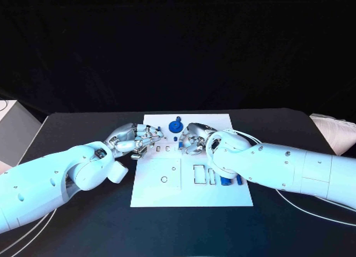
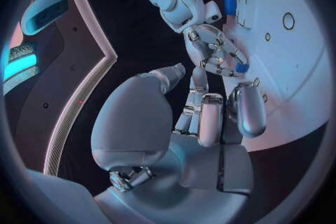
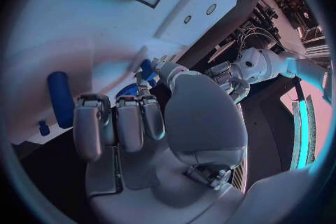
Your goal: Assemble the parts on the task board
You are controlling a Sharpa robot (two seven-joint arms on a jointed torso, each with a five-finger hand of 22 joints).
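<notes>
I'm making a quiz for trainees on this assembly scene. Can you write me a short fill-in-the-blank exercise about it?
1. The task board is a white plate lying on a ____ table.
2. The round part near the board's far edge is coloured ____.
3. The left hand and the right hand are both over the board's ____ half.

Missing words: black; blue; far
</notes>
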